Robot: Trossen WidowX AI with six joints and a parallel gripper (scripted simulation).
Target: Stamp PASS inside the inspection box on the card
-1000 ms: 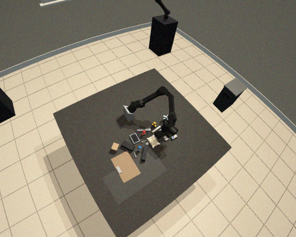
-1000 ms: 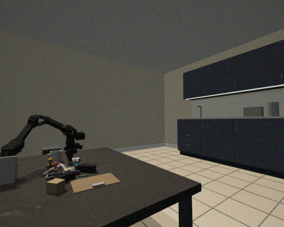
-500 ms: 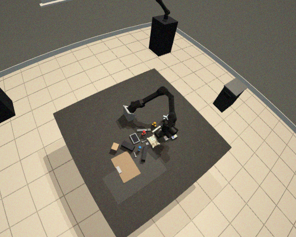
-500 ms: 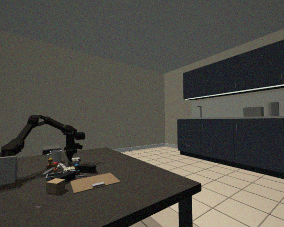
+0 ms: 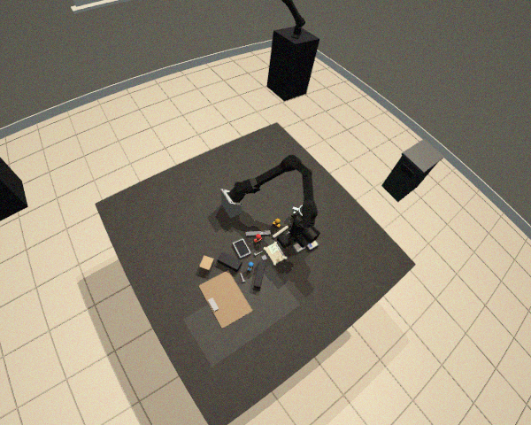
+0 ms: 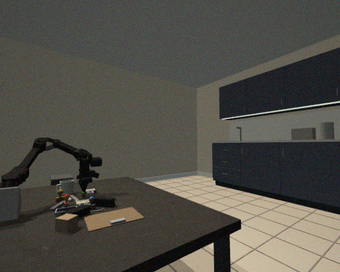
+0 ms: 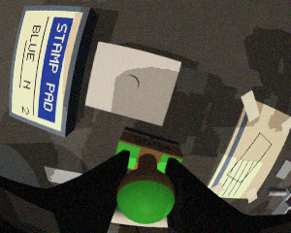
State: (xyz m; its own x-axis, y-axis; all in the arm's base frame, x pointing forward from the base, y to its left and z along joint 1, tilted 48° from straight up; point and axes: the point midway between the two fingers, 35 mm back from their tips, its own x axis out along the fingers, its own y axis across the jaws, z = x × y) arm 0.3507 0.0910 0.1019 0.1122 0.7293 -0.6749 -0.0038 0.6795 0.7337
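My gripper [image 6: 83, 190] [image 7: 147, 160] is shut on the green stamp. The green stamp [image 7: 145, 201] is upright, its round knob toward the wrist camera; the lettering on its base is too small to read. Whether it touches the bench is unclear. Just beyond it lies a pale square [image 7: 99, 78] with a small curved mark, partly shaded. The case labelled STAMP PAD BLUE [image 5: 312, 244] [image 7: 31, 68] lies beside that square, at the left in the wrist view. The cream card [image 5: 274, 252] [image 7: 269, 121], taped at its corners, lies right of the stamp in the wrist view, with an outlined box and lines.
Yellow [image 5: 276, 222] [image 6: 60, 196], red [image 5: 257, 238] [image 6: 66, 197] and blue [image 5: 250, 265] [image 6: 91, 198] stamps stand near the card. A mug [image 6: 67, 186] stands behind. Dark blocks [image 5: 258, 275], a tray [image 5: 235, 251], a wooden block [image 5: 206, 262] and a brown board [image 5: 231, 299] lie farther out.
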